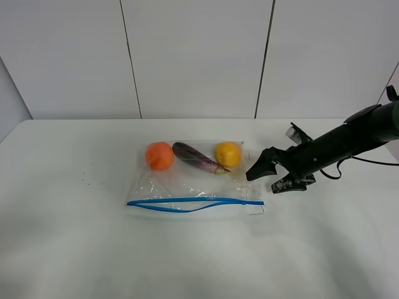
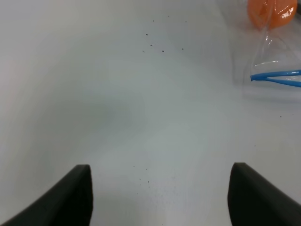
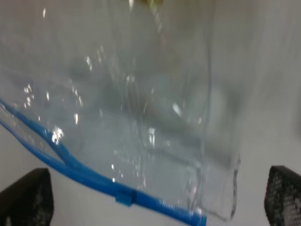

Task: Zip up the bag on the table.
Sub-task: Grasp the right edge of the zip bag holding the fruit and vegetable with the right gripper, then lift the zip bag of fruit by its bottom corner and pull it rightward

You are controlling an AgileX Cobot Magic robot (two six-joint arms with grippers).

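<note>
Bag [image 1: 187,184] centre frame on table [image 1: 75,249]. Blue zipper strip [image 1: 187,200] runs along its lower edge, gaping, joined only near right end. Right gripper [image 1: 263,181] just right of bag, jaws apart. Left gripper [image 2: 160,165] over bare table, jaws apart. Pin left corner, pinch joined end, run straight left along strip.

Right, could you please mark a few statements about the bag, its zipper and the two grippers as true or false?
1. The clear plastic zip bag lies on the plain white table. True.
2. Its blue zipper strip is sealed along its whole length. False: the two tracks gape apart over much of it.
3. The purple eggplant lies between the round orange and the yellow fruit. True.
4. The right gripper is shut on the zipper strip. False: it is open beside the bag's right end, holding nothing.
5. The left gripper is open over bare table. True.
</note>
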